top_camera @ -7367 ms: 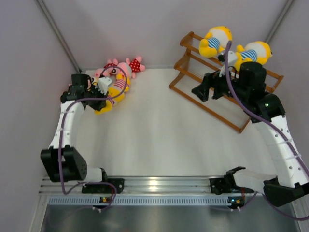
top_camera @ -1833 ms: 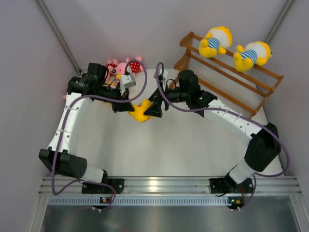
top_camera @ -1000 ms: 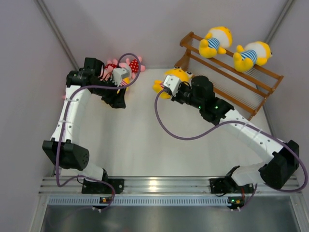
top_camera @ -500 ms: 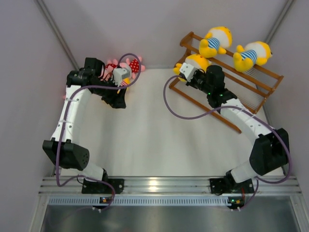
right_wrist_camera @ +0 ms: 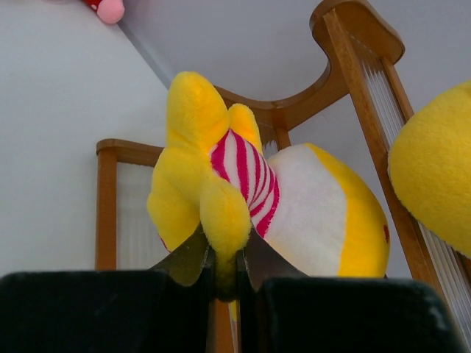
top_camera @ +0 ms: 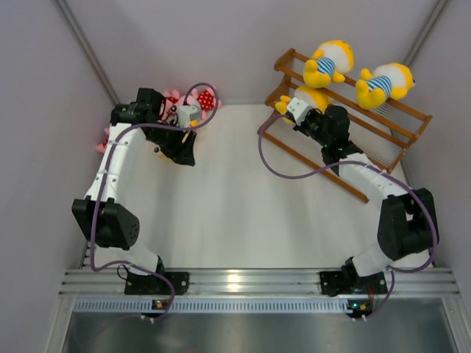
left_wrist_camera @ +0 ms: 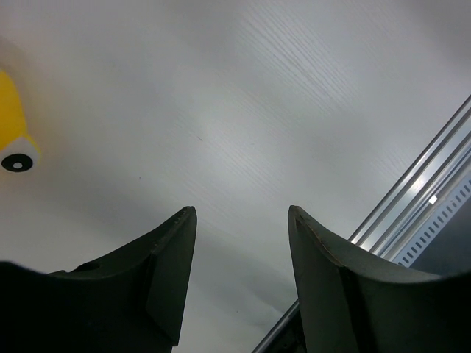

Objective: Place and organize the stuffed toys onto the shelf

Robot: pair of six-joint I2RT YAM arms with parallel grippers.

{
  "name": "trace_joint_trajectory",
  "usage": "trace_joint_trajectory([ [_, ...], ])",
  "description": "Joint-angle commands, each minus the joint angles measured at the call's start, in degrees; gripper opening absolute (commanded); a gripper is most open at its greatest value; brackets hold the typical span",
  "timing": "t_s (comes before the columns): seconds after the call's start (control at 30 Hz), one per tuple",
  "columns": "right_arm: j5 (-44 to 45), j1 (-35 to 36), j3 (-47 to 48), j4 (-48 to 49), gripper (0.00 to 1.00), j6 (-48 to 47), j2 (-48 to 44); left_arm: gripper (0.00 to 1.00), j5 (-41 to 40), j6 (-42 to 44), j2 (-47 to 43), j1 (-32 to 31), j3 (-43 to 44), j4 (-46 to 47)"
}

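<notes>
My right gripper [top_camera: 297, 105] [right_wrist_camera: 224, 254] is shut on a limb of a yellow stuffed toy [top_camera: 305, 95] [right_wrist_camera: 294, 206] in a pink-and-white striped shirt. It holds the toy against the left end of the brown wooden shelf [top_camera: 368, 151] [right_wrist_camera: 368, 88]. Two yellow toys in blue stripes [top_camera: 329, 63] [top_camera: 383, 81] lie on the shelf's top tier. Pink toys in red dotted outfits [top_camera: 199, 99] sit at the back left. My left gripper [top_camera: 183, 153] [left_wrist_camera: 241, 213] hangs open and empty just in front of them. A yellow toy's face [left_wrist_camera: 13, 132] shows at the left edge of the left wrist view.
Grey walls close in the table on the left, back and right. A metal rail [top_camera: 235, 279] [left_wrist_camera: 412, 198] runs along the near edge by the arm bases. A bit of pink plush [top_camera: 101, 144] lies by the left wall.
My right arm has carried the pink-striped yellow toy from the back middle of the table right to the shelf's left end. The left arm has shifted slightly; its gripper has opened.
</notes>
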Motion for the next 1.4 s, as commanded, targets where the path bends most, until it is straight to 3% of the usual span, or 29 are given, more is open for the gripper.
trace_joint_trajectory([
  [0.0,-2.02,-1.72,-0.9,7.67,0.0,1.65,-0.38,0.58,1.52,-0.5,1.12,0.0,1.64,1.68],
  [0.67,2.02,-4.53,-8.03,13.57,0.2,6.05,-2.14,0.59,2.31,0.29,0.42,0.0,1.38,1.68],
  [0.87,2.2,-5.06,-9.17,13.3,0.47,7.54,-3.63,0.58,2.14,0.55,0.15,0.0,0.94,1.68],
  [1.17,0.44,-4.8,-9.61,7.43,0.7,10.62,-8.82,0.58,2.84,0.99,-0.2,0.0,-0.55,1.68],
  [1.37,-1.76,-3.48,-8.82,2.06,0.77,12.28,-11.8,0.58,3.46,1.25,-0.64,0.0,-0.55,1.59],
])
